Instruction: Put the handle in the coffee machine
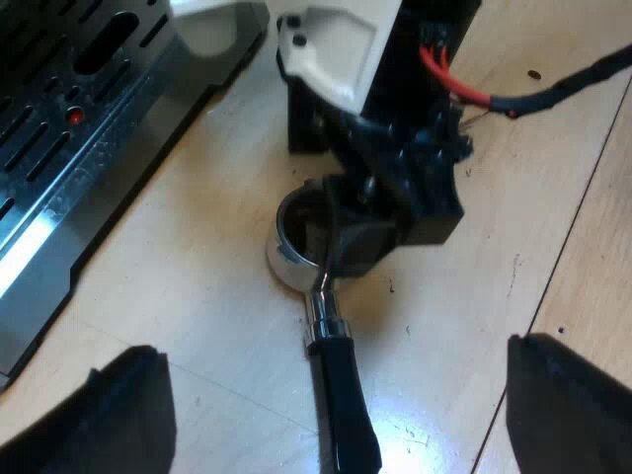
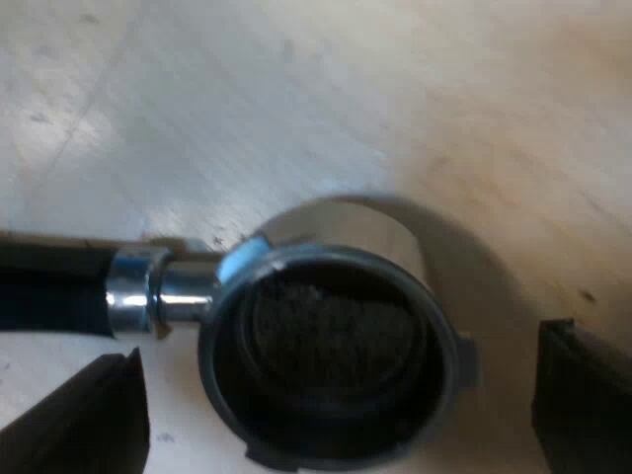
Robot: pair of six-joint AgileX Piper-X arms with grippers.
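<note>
The metal holder [image 1: 286, 259] lies flat on the wooden table beside the espresso machine's base, its dark handle [image 1: 341, 405] pointing away from the basket. My right gripper [image 1: 370, 232] hangs low over the basket. In the right wrist view the dark, round basket [image 2: 326, 346] sits between my right gripper's [image 2: 336, 395] open fingers, one finger [image 2: 99, 415] near the handle [image 2: 49, 286] and the other [image 2: 583, 395] past the rim. My left gripper [image 1: 336, 395] is open and higher up, with its fingers [image 1: 128, 415] spread wide on either side of the handle, touching nothing.
The machine's metal drip tray [image 1: 69, 148] with its slotted grate stands close to the holder. A white rounded part of my right arm passes above the tray's edge. Bare wooden table [image 1: 553, 197] lies around the holder.
</note>
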